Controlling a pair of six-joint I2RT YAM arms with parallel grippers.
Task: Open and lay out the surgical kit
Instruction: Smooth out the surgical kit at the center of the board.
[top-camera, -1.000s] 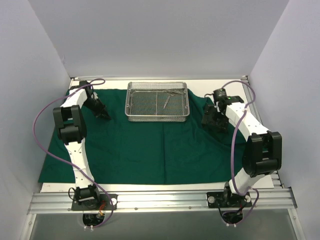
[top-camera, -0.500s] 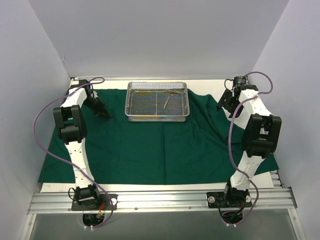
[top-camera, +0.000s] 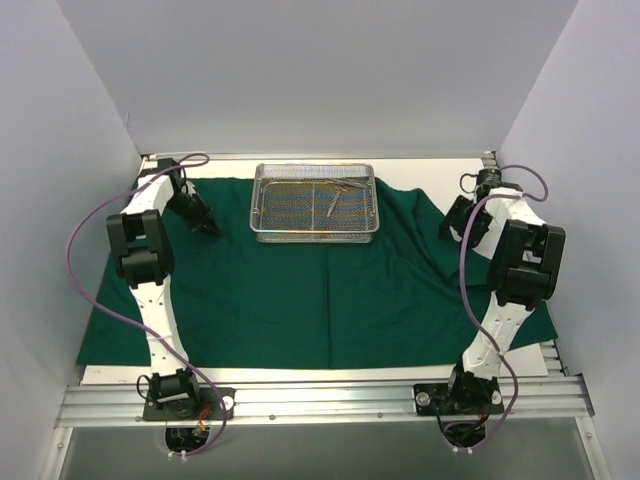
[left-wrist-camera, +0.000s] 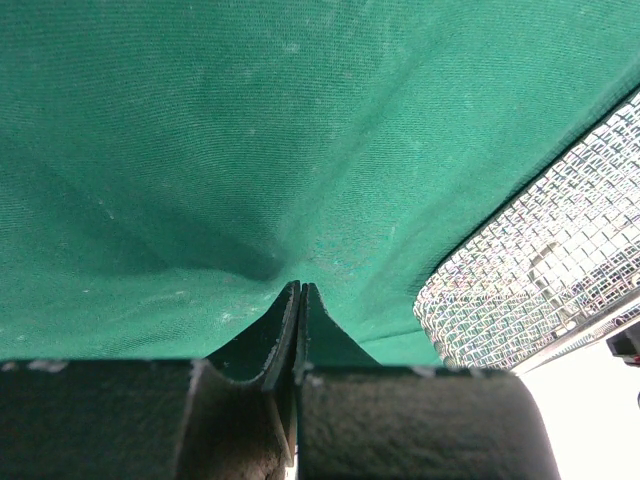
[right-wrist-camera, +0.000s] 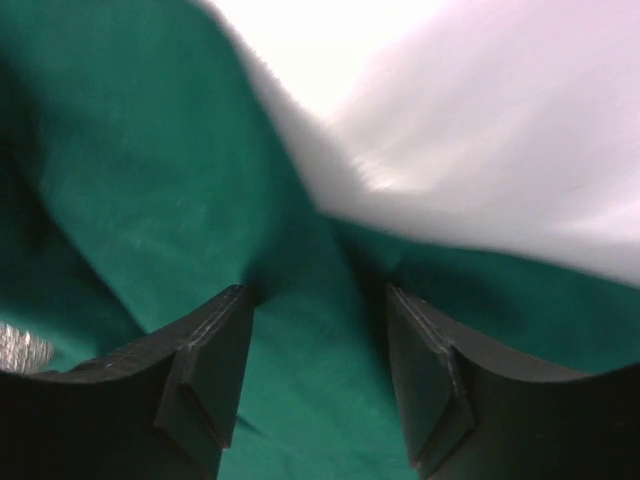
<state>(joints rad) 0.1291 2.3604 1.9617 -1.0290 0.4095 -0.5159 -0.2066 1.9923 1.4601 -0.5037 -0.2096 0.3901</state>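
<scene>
The dark green cloth (top-camera: 300, 300) lies spread over the table. The silver wire-mesh tray (top-camera: 315, 236) stands on its back middle, with thin metal instruments (top-camera: 333, 200) inside. My left gripper (top-camera: 208, 228) is left of the tray, down on the cloth. In the left wrist view its jaws (left-wrist-camera: 298, 290) are shut, pinching a pucker of cloth (left-wrist-camera: 200, 150), with the tray's corner (left-wrist-camera: 540, 280) to the right. My right gripper (top-camera: 455, 222) is at the cloth's back right edge. In the right wrist view it (right-wrist-camera: 318, 300) is open and empty just above the cloth (right-wrist-camera: 120, 180).
White walls close in the left, back and right. Bare white table (top-camera: 450, 175) shows behind the cloth and past its right edge, also in the right wrist view (right-wrist-camera: 450, 100). The metal rail (top-camera: 320, 400) with both arm bases runs along the near edge.
My right arm swung from over the cloth right of the tray out to the back right edge, and that cloth corner now lies in folds. The left arm has not moved.
</scene>
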